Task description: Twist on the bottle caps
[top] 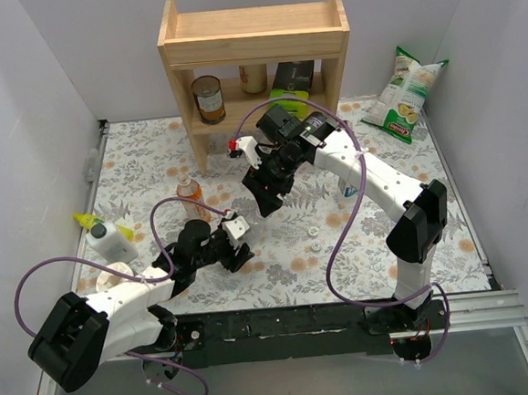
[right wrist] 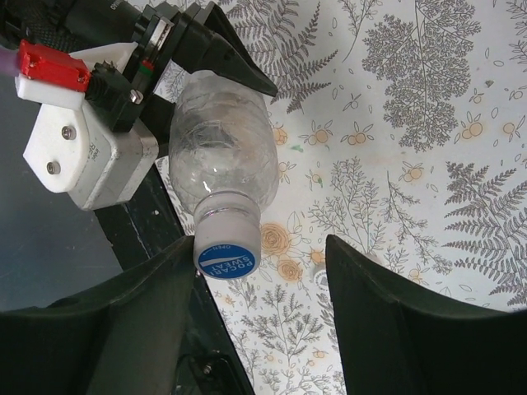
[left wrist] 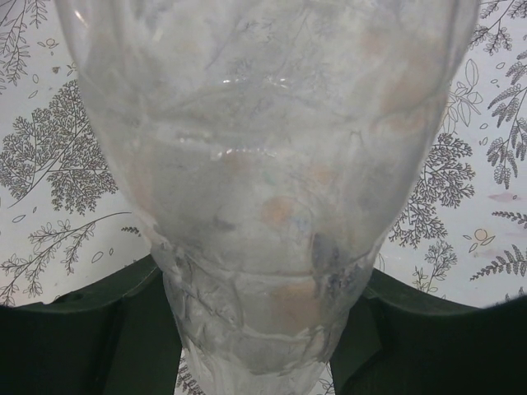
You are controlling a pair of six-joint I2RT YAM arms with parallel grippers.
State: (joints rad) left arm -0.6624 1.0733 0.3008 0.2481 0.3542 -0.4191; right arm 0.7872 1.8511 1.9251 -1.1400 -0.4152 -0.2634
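My left gripper (top: 239,246) is shut on the plain clear bottle (left wrist: 263,164) and holds it tilted above the table. In the right wrist view the bottle (right wrist: 221,144) has a white cap with a blue top (right wrist: 226,249) on its neck. My right gripper (right wrist: 259,247) is open around that cap, and its left finger touches the cap's side. The orange-liquid bottle (top: 191,196) stands left of the grippers. The labelled bottle (top: 347,187) stands behind my right arm, partly hidden. A small white cap (top: 314,246) lies on the table. No red cap shows.
A white bottle with a grey cap (top: 110,239) lies at the left. A wooden shelf (top: 254,43) at the back holds a brown tin can (top: 208,98). A snack bag (top: 406,93) leans at the back right.
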